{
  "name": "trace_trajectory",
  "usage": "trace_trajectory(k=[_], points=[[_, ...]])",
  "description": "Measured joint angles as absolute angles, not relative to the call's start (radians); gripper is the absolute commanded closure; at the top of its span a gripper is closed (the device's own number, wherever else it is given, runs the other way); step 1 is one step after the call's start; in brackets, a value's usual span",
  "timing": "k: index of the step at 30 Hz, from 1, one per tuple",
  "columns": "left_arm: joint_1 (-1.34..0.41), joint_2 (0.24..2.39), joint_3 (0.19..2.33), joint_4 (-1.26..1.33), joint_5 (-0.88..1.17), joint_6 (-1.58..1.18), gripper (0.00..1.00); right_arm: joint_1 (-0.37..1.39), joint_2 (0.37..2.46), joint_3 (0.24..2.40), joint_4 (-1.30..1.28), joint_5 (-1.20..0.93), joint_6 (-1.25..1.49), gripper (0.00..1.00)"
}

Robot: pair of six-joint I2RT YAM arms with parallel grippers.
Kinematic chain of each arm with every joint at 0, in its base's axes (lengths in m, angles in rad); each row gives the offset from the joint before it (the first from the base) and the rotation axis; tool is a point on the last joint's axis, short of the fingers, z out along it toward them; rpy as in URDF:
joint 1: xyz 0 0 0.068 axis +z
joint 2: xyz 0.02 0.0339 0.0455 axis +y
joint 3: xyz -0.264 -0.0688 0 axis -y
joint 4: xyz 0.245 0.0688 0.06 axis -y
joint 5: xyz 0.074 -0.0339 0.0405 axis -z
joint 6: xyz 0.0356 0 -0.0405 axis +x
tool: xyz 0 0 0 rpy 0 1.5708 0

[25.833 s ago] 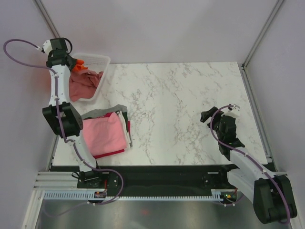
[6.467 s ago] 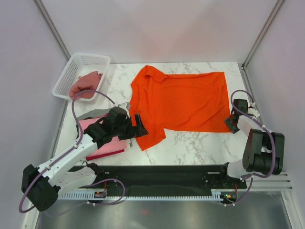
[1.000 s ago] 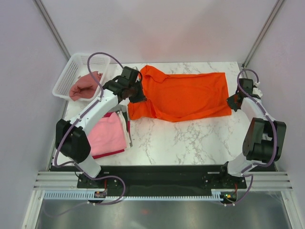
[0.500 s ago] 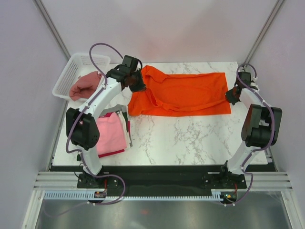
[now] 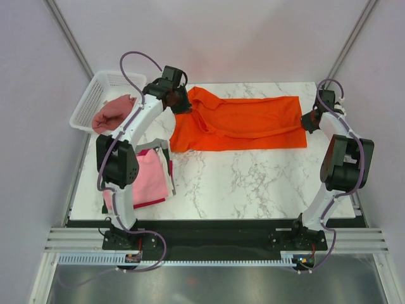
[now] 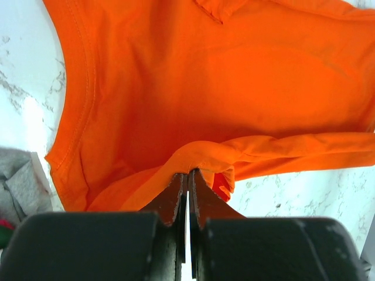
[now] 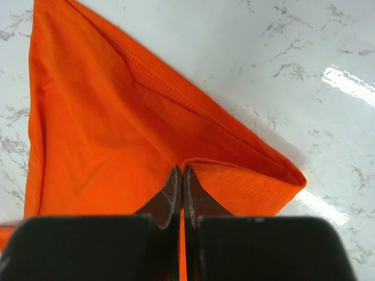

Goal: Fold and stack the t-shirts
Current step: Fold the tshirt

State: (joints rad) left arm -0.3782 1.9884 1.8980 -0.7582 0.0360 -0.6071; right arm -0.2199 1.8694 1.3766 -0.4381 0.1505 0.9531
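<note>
top external view, nearest the bases: a folded pile of cloth t-shirts [image 5: 140, 180], light pink on top with grey and dark edges showing, is seen at the near left of the white marbled table [image 5: 253, 183]. beyond it, the bright orange cloth t-shirt [image 5: 247, 123] is laid across the far half of the table, collar end to the left. a few seconds ago it was spread wide and flat; since then its near edge has been carried up and over, so a narrower doubled band is now shown. the left gripper [image 5: 180, 102] is closed on a pinch of orange cloth at the collar end, and the right gripper [image 5: 309, 120] is likewise clamped on the folded hem corner; both pinches are confirmed by the wrist views. the lengthwise half-fold is judged nearly complete, with release and a crosswise fold still to be done. farthest left, a dusty rose shirt [image 5: 114, 114] is left waiting in the white mesh plastic basket [image 5: 85, 104].
</note>
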Motion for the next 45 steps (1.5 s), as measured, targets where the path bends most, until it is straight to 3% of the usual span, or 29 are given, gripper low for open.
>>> trace_trajectory(k=[22, 25, 27, 28, 29, 31, 32, 38, 40, 45], points=[[-0.288, 2.248, 2.122, -0.762, 0.06, -0.58, 0.98, -0.221, 2.017, 1.467, -0.441, 0.144, 0.981, 0.97], [-0.281, 2.281, 2.148, -0.761, 0.077, -0.574, 0.98, -0.221, 2.033, 1.482, -0.439, 0.144, 0.98, 0.91], [-0.281, 2.295, 2.154, -0.759, 0.082, -0.57, 0.97, -0.221, 2.041, 1.488, -0.438, 0.143, 0.979, 0.8], [-0.281, 2.299, 2.154, -0.759, 0.082, -0.567, 0.94, -0.222, 2.044, 1.489, -0.435, 0.144, 0.974, 0.76], [-0.281, 2.302, 2.154, -0.76, 0.082, -0.562, 0.81, -0.223, 2.045, 1.489, -0.434, 0.144, 0.971, 0.63], [-0.281, 2.302, 2.154, -0.759, 0.081, -0.543, 0.57, -0.225, 2.045, 1.489, -0.43, 0.148, 0.965, 0.49], [-0.282, 2.302, 2.154, -0.757, 0.081, -0.53, 0.44, -0.227, 2.043, 1.489, -0.426, 0.149, 0.96, 0.35], [-0.283, 2.227, 2.051, -0.719, 0.048, -0.496, 0.23, -0.248, 1.911, 1.361, -0.357, 0.136, 0.92, 0.12], [-0.283, 2.154, 1.969, -0.705, 0.017, -0.492, 0.21, -0.255, 1.829, 1.294, -0.326, 0.134, 0.9, 0.11], [-0.284, 1.955, 1.821, -0.663, -0.015, -0.489, 0.17, -0.265, 1.626, 1.124, -0.242, 0.131, 0.862, 0.28]])
